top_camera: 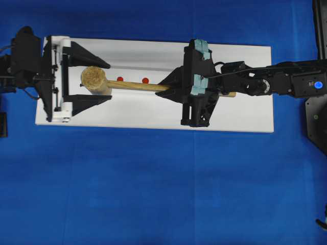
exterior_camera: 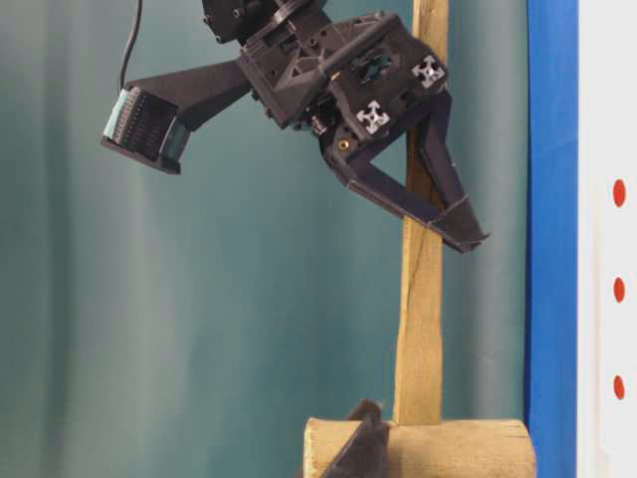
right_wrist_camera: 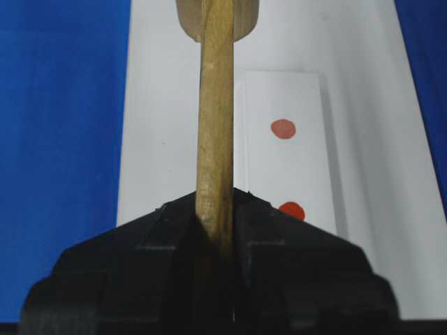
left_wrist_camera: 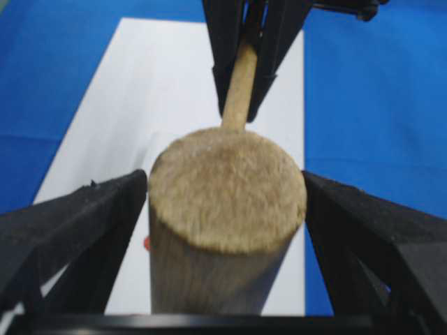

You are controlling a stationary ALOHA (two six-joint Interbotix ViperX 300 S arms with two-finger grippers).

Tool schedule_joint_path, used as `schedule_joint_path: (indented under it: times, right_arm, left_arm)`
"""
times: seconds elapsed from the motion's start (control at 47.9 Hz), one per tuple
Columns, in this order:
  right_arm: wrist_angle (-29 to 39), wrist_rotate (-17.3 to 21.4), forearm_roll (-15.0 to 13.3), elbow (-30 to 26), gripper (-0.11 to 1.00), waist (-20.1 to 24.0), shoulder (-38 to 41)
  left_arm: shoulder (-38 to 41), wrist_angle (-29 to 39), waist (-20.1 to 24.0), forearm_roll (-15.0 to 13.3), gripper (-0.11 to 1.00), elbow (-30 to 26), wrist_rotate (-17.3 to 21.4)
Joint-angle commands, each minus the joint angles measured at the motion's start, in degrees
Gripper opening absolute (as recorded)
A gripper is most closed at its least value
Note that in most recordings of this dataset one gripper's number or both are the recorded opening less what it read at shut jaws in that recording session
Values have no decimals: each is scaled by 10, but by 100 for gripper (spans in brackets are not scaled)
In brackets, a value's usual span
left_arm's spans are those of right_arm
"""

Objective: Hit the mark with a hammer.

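Note:
The hammer is held up above the white board, its thick round head (top_camera: 93, 80) to the left and its slim handle (top_camera: 138, 86) running right. My left gripper (top_camera: 109, 81) stands open, one finger on each side of the head (left_wrist_camera: 227, 188), with small gaps showing from above. My right gripper (top_camera: 171, 87) is shut on the handle (right_wrist_camera: 215, 125) partway along it. Two red marks (top_camera: 120, 78) (top_camera: 145, 80) sit on a white strip just beyond the handle. The right wrist view shows them to the right of the handle (right_wrist_camera: 283, 128). A sliver of red (left_wrist_camera: 145, 243) shows beside the head.
The white board (top_camera: 235, 112) rests on a blue cloth (top_camera: 153, 194). The right arm (top_camera: 286, 84) reaches in from the right edge, and the left arm's wrist and gripper are over the board's left end. A black mount (top_camera: 317, 117) stands at the far right.

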Motion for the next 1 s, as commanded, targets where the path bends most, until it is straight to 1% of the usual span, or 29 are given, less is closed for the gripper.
schedule_joint_path:
  times: [0.0, 0.146, 0.209, 0.271, 0.376, 0.397, 0.668, 0.793, 0.981]
  right_arm:
    - [-5, -1, -2, -16, 2, 0, -9]
    - [-4, -1, -2, -16, 2, 0, -10]
    - [-5, -1, -2, -16, 2, 0, -10]
    - [-6, -1, -2, -16, 2, 0, -10]
    - [-6, -1, -2, -16, 2, 0, -10]
    - [-6, -1, -2, -16, 2, 0, -10]
    - [-2, -1, -2, -15, 2, 0, -10]
    - [3, -2, -9, -15, 2, 0, -11]
    - [7, -1, -10, -13, 2, -1, -11]
  left_arm:
    - [2, 0, -2, 0, 92, -16, 3]
    - [-1, 1, 0, 0, 91, -13, -4]
    - [1, 2, 3, 0, 86, -13, -5]
    - [4, 7, 2, 0, 74, -13, -6]
    - [2, 18, 0, 0, 46, -12, -5]
    - [1, 18, 1, 0, 45, -11, -4]
    - [0, 17, 1, 0, 45, -12, -1]
    - [0, 18, 1, 0, 45, -12, -1]
    - [0, 18, 1, 0, 45, -11, -4]
